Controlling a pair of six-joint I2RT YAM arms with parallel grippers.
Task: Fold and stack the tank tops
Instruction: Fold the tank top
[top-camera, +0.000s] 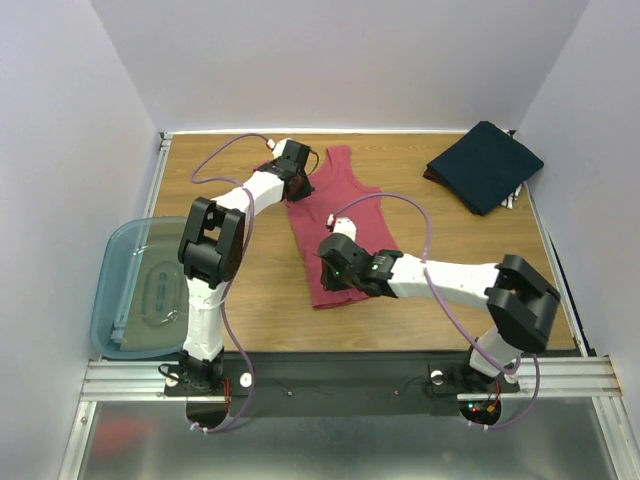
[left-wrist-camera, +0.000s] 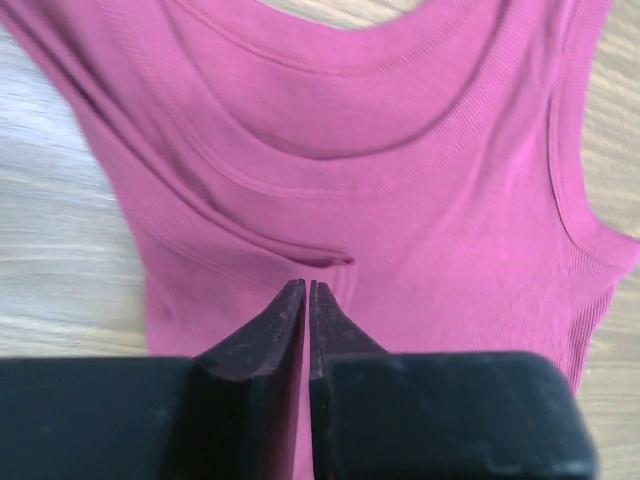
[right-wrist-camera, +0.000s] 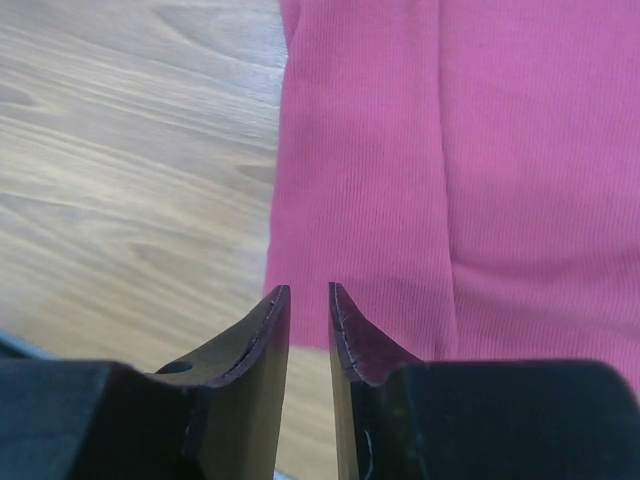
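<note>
Not much to read here: a scrap of white striped material (top-camera: 516, 196) pokes out from under the folded dark navy tank top (top-camera: 487, 165) at the far right corner of the wooden bench (top-camera: 270, 312), and it's way too small to make anything out.

The dusty red ribbed tank top (top-camera: 312, 235) lies spread flat in the middle of the bench, straps pointing to the far side and hem toward the arms. The body looks narrow, and the right wrist view shows a lengthwise crease running down the cloth (right-wrist-camera: 450, 150). In the left wrist view the scoop neck and its stitched binding are clear, plus a small pucker in the fabric (left-wrist-camera: 400, 200) just ahead of the tips.

The left arm (top-camera: 215, 240) reaches to the top's far left strap area. The left fingers (left-wrist-camera: 270, 330) are pressed almost together, only a hairline slit between them, tips right at the cloth. Can't tell if they're actually pinching any of it.

The right arm (top-camera: 450, 280) reaches across to the near left part of the top, by the hem. The right fingers (right-wrist-camera: 255, 340) stand a little apart with bare wood (right-wrist-camera: 120, 150) showing in the gap, right at the cloth's side edge, gripping nothing.

A translucent teal plastic bin (top-camera: 105, 290) sits off the bench's left edge.
</note>
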